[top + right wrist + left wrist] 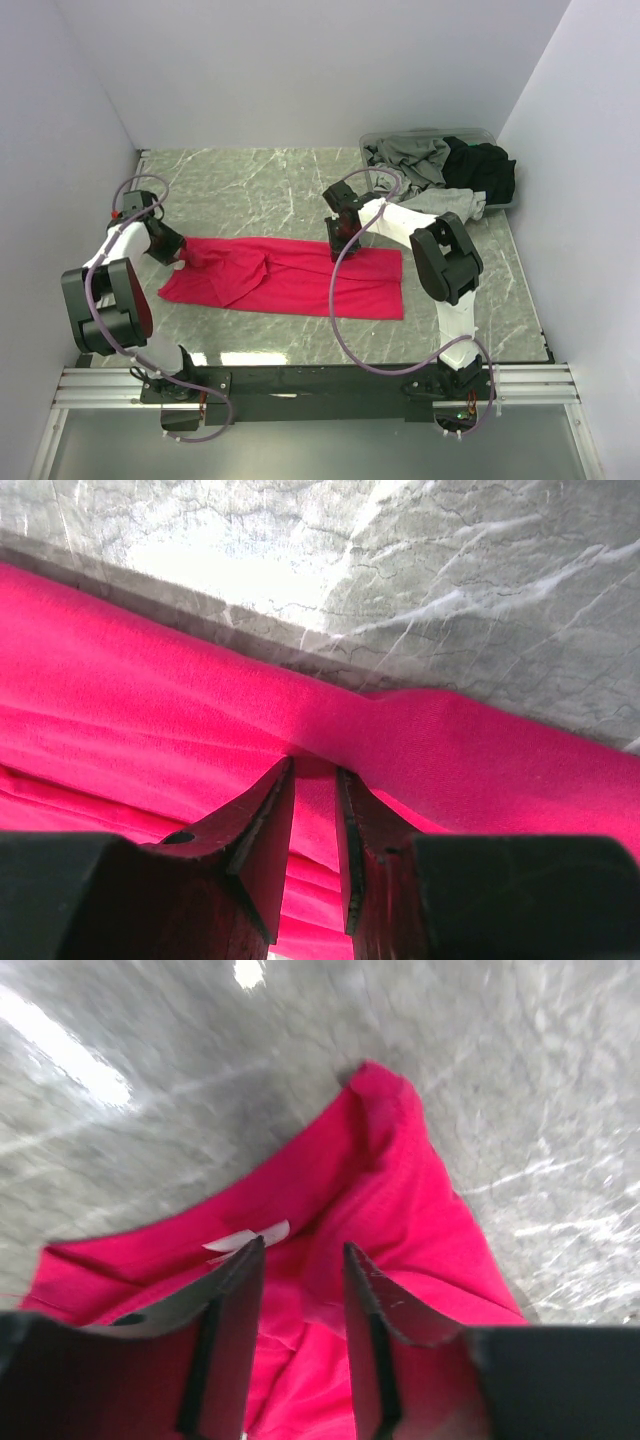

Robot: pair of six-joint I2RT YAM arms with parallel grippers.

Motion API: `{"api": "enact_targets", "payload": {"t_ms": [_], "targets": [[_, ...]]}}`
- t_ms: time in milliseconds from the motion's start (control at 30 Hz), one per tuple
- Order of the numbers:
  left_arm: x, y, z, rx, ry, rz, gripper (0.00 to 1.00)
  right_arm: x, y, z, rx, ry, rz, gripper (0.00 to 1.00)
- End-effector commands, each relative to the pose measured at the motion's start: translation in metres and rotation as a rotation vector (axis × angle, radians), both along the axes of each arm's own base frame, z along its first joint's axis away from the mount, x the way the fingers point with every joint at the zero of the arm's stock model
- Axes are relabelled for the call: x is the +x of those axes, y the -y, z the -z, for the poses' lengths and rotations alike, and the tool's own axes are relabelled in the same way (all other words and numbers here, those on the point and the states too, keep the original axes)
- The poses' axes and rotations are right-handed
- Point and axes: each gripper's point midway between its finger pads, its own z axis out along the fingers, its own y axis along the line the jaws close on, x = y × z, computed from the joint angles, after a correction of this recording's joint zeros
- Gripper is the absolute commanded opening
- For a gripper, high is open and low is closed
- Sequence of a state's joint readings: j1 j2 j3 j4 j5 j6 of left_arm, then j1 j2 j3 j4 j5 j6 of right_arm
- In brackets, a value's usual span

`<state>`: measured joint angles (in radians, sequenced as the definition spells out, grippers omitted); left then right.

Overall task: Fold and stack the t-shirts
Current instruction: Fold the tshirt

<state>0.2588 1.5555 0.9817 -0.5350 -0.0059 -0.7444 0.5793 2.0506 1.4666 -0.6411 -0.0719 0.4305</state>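
A pinkish-red t-shirt [290, 280] lies in a long band across the middle of the table. My left gripper [180, 257] is at its bunched left end. In the left wrist view this gripper [303, 1248] is open, with rumpled red cloth [400, 1190] and a white label [245, 1239] under its parted fingers. My right gripper [341, 245] is at the shirt's far edge, right of the middle. In the right wrist view its jaws [313, 765] stand a narrow gap apart, tips down on the cloth [150, 690] just inside the hem. A grey t-shirt [410, 158] and a black t-shirt [485, 170] lie heaped at the back right.
A grey plastic tub [425, 133] in the back right corner holds the heaped shirts, which spill over its front. White walls close off the table on the left, back and right. Bare marble tabletop [250, 185] lies behind the red shirt.
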Motion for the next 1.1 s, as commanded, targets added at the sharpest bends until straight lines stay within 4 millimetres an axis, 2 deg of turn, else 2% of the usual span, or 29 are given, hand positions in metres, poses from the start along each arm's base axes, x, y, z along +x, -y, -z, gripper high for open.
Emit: {"api": "enact_targets", "payload": {"t_ms": [0,167,433,1067], "targets": [[0.013,-0.006,-0.017,0.006,0.086,0.011,0.44,-0.014,0.038,0.046,-0.162,-0.084,0.033,0.31],[0.037,-0.008,-0.016,-0.038,0.150,0.022,0.49,-0.016,0.038,0.046,-0.164,-0.087,0.031,0.31],[0.058,-0.009,-0.007,-0.074,0.177,0.042,0.52,-0.013,0.038,0.043,-0.164,-0.078,0.028,0.31],[0.100,-0.007,0.008,-0.138,0.231,0.093,0.34,-0.014,0.038,0.045,-0.167,-0.092,0.029,0.31]]}}
